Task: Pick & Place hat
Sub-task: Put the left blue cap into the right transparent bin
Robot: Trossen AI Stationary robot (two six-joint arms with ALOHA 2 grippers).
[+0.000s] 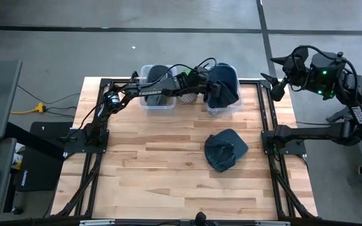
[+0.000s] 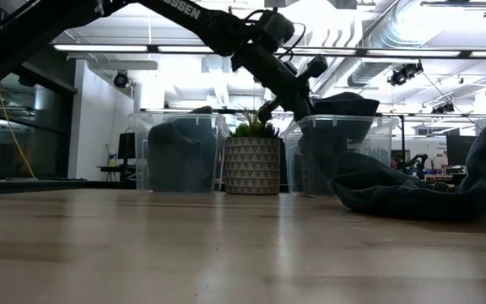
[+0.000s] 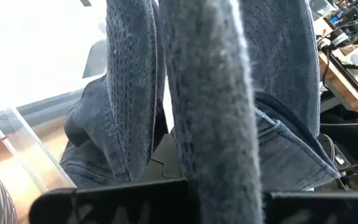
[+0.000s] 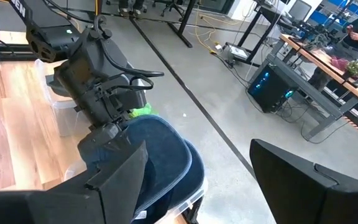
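Observation:
My left gripper [image 1: 207, 86] reaches from the table's left to the right clear bin [image 1: 234, 108] at the far edge and is shut on a dark blue hat [image 1: 224, 85] that bulges above the bin's rim [image 2: 344, 103]. A second dark blue hat [image 1: 225, 149] lies crumpled on the wooden table, right of centre. More dark cloth fills the left clear bin [image 1: 156, 103]. My right gripper [image 1: 274, 86] hangs open, raised beyond the table's far right corner, with nothing between its fingers [image 4: 197, 148]. My left gripper holds a thick fold of the hat's cloth [image 3: 210, 124], which runs up from between its fingers. It comes slanting down from the table's left. The cloth hides the fingertips. The hat's body rests in and over the right bin, and I cannot tell whether it is lifted clear.
A patterned plant pot [image 2: 251, 165] stands between the two bins at the far edge. Black frame rails [image 1: 266, 125] run along the table's sides. The near half of the wooden table [image 1: 168, 182] shows bare boards.

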